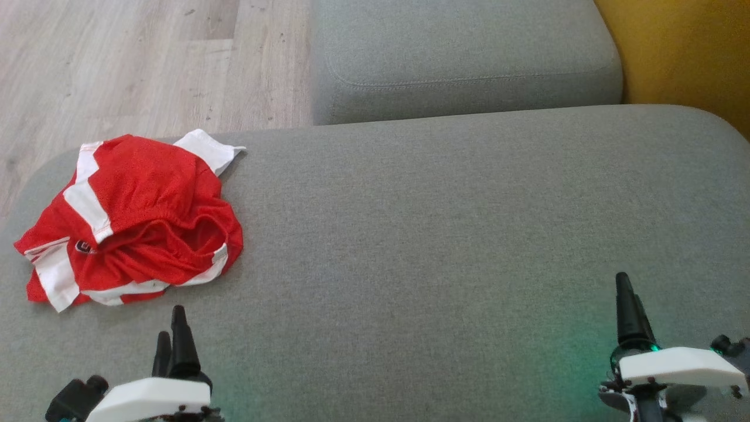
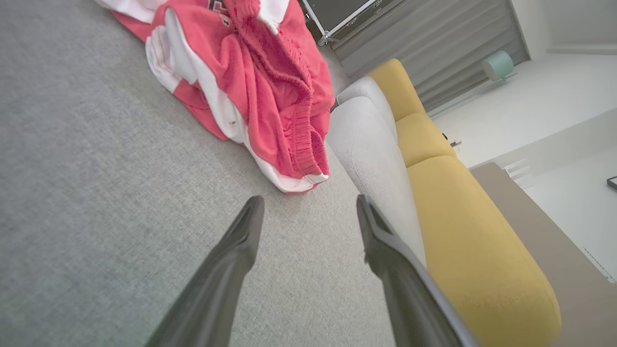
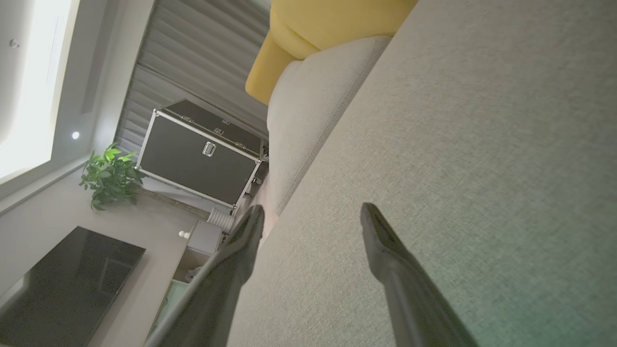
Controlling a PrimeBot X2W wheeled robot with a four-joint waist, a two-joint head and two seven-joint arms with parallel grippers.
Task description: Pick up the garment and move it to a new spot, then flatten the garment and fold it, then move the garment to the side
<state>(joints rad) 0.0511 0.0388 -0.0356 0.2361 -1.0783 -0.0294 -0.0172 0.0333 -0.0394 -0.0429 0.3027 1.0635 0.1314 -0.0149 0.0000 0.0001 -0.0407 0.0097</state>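
Observation:
A crumpled red garment (image 1: 132, 217) with white stripes lies in a heap at the left end of the grey cushion (image 1: 439, 234). My left gripper (image 1: 173, 325) hovers just in front of it, open and empty. In the left wrist view the garment (image 2: 250, 82) is bunched ahead of the left gripper (image 2: 308, 205), a short gap away from the spread fingers. My right gripper (image 1: 627, 293) stands open at the lower right, far from the garment. The right wrist view has the right gripper (image 3: 313, 212) over bare grey fabric, nothing between its fingers.
A second grey cushion (image 1: 463, 53) lies behind the first, with a yellow cushion (image 1: 685, 53) at the far right. Wooden floor (image 1: 135, 64) shows beyond the cushion's left edge. A black case (image 3: 197, 154), a plant (image 3: 108, 176) and a dark screen (image 3: 62, 284) stand across the room.

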